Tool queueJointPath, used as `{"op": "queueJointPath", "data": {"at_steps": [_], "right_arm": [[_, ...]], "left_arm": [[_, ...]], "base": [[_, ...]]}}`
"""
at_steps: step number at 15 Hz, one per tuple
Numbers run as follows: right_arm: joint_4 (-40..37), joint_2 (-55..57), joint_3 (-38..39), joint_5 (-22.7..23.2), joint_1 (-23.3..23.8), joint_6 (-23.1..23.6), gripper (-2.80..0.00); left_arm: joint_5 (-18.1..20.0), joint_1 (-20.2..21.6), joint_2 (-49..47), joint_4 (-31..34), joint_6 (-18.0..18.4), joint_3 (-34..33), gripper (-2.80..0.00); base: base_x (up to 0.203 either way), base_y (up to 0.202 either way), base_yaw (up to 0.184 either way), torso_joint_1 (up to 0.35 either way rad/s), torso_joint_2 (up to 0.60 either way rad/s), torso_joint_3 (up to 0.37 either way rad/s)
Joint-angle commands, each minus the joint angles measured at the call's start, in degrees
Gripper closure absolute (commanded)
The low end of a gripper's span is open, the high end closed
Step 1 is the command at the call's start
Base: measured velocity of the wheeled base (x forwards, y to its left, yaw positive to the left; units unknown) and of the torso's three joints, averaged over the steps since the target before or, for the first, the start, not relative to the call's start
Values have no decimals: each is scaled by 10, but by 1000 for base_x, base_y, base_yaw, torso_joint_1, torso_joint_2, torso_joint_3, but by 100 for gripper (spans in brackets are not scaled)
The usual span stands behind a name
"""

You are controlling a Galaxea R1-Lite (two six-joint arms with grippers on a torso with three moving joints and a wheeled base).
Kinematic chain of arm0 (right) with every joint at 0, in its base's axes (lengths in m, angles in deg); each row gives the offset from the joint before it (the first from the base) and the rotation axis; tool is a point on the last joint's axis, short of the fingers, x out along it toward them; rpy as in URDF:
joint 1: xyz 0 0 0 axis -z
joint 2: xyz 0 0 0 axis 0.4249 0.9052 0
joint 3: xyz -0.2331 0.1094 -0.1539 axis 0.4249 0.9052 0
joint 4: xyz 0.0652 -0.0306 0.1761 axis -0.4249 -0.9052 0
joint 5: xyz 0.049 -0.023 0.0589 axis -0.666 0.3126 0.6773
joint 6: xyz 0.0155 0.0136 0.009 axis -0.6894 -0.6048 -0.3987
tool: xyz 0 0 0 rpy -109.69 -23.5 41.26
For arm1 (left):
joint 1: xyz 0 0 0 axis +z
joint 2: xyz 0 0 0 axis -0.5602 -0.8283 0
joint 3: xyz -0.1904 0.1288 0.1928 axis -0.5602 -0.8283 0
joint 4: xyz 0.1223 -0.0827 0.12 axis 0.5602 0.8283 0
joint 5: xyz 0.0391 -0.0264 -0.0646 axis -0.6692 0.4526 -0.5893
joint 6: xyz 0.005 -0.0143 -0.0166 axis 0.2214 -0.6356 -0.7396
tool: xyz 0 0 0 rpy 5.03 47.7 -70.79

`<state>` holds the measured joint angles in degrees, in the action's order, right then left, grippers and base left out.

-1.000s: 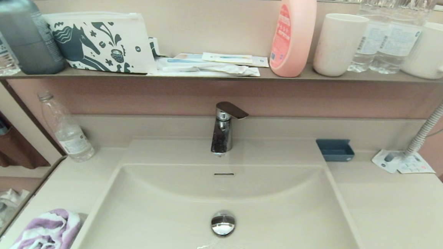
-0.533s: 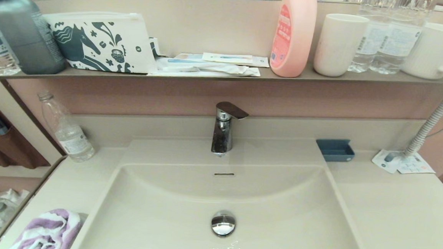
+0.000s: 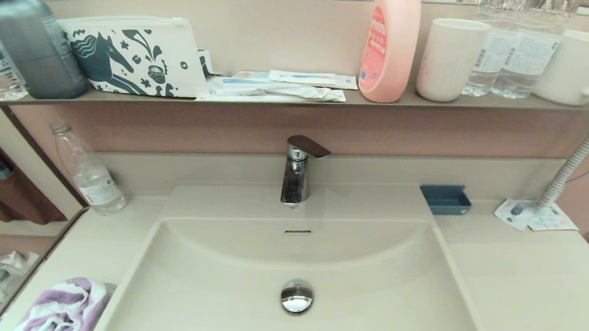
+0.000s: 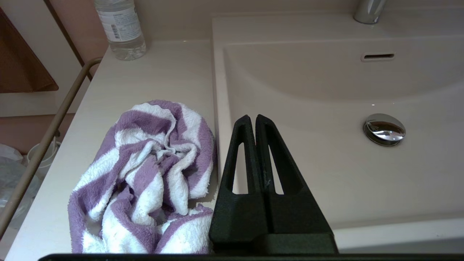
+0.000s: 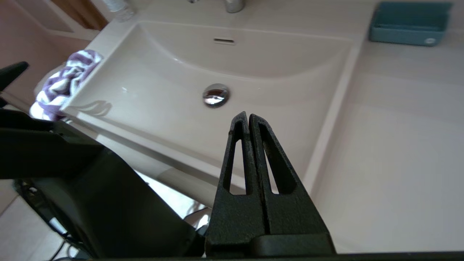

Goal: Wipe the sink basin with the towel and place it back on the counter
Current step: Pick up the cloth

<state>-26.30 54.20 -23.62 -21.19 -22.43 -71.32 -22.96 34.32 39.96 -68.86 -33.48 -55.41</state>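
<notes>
At the lower left of your head view the towel [image 3: 63, 309] lies bunched on the tabletop [image 3: 532, 298], just beside the sink [image 3: 215, 293]. Your left claw [image 4: 255, 121], pressed together and empty, hangs beside it. Your right claw [image 5: 247, 119], also together and empty, hangs over the sink's front right part.

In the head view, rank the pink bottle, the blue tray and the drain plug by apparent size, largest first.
1. Pink bottle
2. Blue tray
3. Drain plug, nearer the camera yet smallest
</notes>
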Motion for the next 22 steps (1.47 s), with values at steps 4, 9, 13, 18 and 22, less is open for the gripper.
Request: {"op": "queueJointPath", "data": {"at_steps": [4, 9, 13, 18, 22], "right_arm": [[-1, -124, 54, -102, -13, -2, 0], [80, -197, 148, -241, -29, 0, 0], [202, -231, 275, -307, -29, 23, 0], [259, -233, 365, -346, -29, 28, 0], [228, -233, 371, -354, -30, 73, 0]], "left_arm": [[0, 0, 0, 0, 0, 0, 0], [0, 0, 0, 0, 0, 0, 0], [0, 0, 0, 0, 0, 0, 0], [0, 0, 0, 0, 0, 0, 0], [0, 0, 0, 0, 0, 0, 0]], "base": [[0, 0, 0, 0, 0, 0], [0, 0, 0, 0, 0, 0], [0, 0, 0, 0, 0, 0], [0, 0, 0, 0, 0, 0], [0, 0, 0, 0, 0, 0]]}}
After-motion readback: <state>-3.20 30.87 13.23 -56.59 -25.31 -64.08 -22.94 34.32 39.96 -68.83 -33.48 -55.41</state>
